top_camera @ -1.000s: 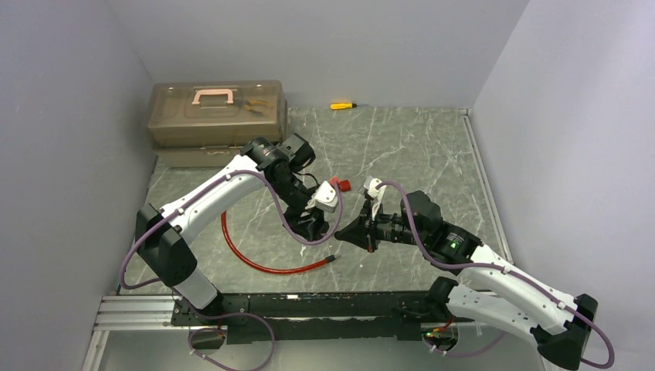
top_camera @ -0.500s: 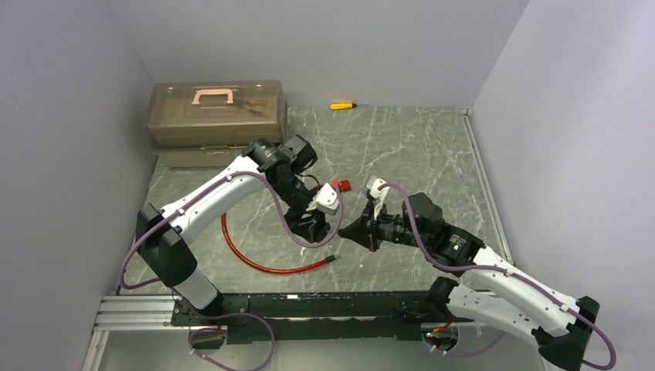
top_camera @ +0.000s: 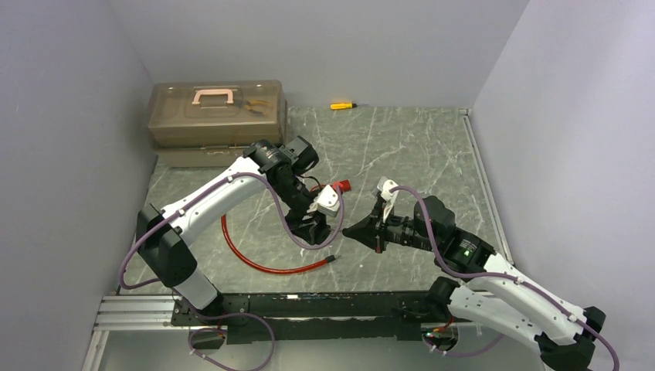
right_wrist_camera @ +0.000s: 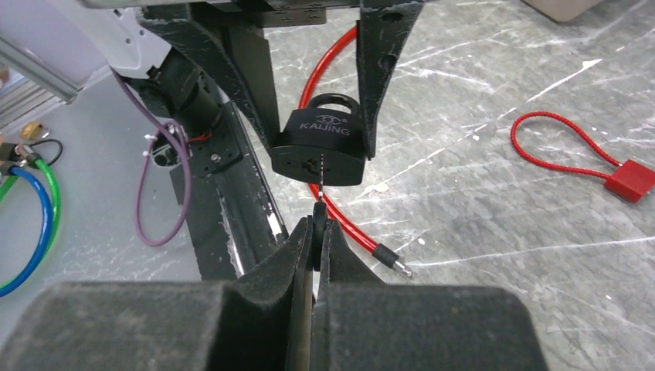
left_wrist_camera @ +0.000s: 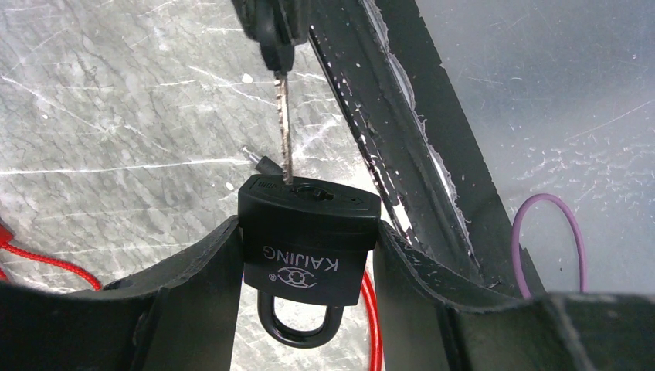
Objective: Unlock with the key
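Observation:
My left gripper point(left_wrist_camera: 307, 232) is shut on a black KAIJING padlock point(left_wrist_camera: 309, 239), gripping its body by the sides above the table. In the right wrist view the padlock point(right_wrist_camera: 320, 147) faces my right gripper with its keyhole end toward me. My right gripper point(right_wrist_camera: 318, 228) is shut on the key point(right_wrist_camera: 317, 220) by its black head. The key's metal blade point(left_wrist_camera: 284, 127) points toward the keyhole end, but its tip is a little to the side of the slot. In the top view the left gripper point(top_camera: 315, 229) and right gripper point(top_camera: 357, 231) face each other near the table's middle.
A red cable point(top_camera: 263, 264) with a black-tipped end lies under the grippers. A small red cable lock point(right_wrist_camera: 629, 180) lies behind the grippers. A brown toolbox point(top_camera: 216, 120) stands at the back left, a yellow screwdriver point(top_camera: 343, 106) at the back. The black base rail point(top_camera: 309, 305) runs along the near edge.
My right arm has drawn back slightly to the right, while the key is a little to the side of the padlock's keyhole. My left arm has shifted a little.

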### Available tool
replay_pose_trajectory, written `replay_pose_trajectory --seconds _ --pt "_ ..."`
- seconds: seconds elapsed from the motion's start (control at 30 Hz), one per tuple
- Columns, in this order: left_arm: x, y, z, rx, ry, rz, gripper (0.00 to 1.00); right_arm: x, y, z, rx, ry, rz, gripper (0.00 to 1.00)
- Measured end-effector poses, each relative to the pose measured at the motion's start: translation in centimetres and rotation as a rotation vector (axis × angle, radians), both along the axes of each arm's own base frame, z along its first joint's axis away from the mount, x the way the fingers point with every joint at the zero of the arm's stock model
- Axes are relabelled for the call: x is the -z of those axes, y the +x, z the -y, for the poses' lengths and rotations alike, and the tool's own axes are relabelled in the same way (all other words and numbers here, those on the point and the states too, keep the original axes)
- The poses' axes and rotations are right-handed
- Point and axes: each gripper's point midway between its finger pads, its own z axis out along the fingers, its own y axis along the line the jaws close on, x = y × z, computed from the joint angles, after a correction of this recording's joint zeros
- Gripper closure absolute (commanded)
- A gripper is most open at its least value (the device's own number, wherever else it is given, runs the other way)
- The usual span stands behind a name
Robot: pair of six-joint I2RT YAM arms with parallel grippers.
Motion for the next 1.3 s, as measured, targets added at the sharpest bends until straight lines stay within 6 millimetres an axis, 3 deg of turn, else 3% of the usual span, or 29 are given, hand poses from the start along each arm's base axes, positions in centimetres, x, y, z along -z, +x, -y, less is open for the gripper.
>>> replay_pose_trajectory --seconds 0.17,0.47,1.3 --pt "0.0 0.0 0.0 -0.003 0.001 -0.003 1.0 0.0 -0.7 -0.3 -0.039 0.007 -0.01 1.0" --pt "0.0 0.0 0.0 -0.003 0.002 -0.004 1.0 2.2 -1.0 -0.8 -0.071 -0.039 -0.064 1.0" --pt "-0.1 -0.1 0.1 -0.003 -0.002 -0.008 1.0 1.7 -1.5 -0.8 -0.099 -0.018 -0.057 1.0"
